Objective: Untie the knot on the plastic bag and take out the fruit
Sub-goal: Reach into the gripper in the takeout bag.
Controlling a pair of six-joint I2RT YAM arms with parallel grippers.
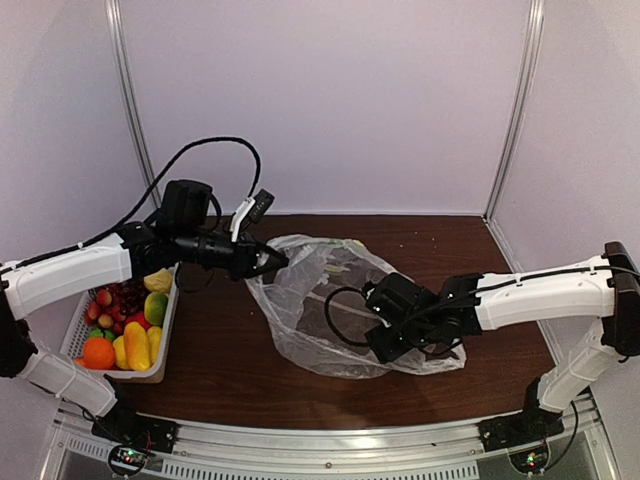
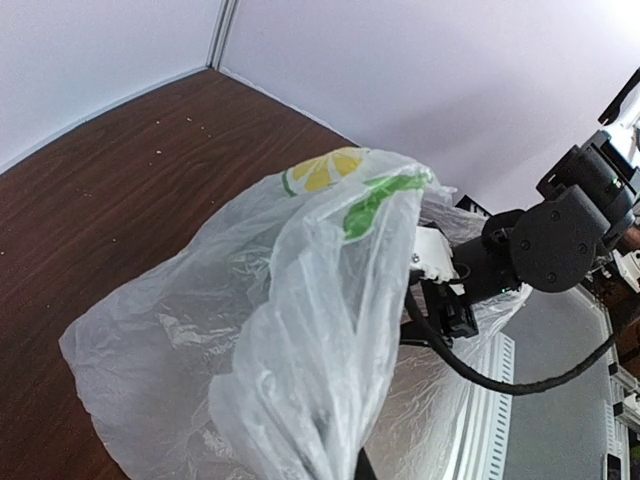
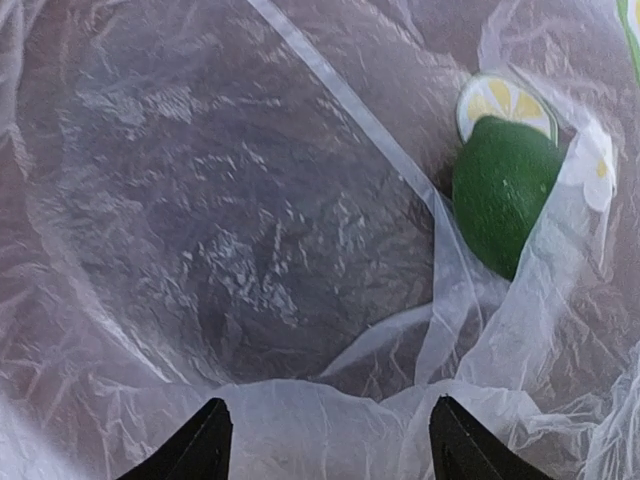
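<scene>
Clear plastic is all my right wrist view shows: the bag seen from inside, with the right gripper wide and its fingers apart over the plastic. There I see a green shape by a lemon slice. It may be a lime or a print, I cannot tell. From the top, the bag sits in the middle of the table. The left gripper pinches its far left rim. Its tips are cut off in the left wrist view. The fruit lies in the basket at the left edge.
</scene>
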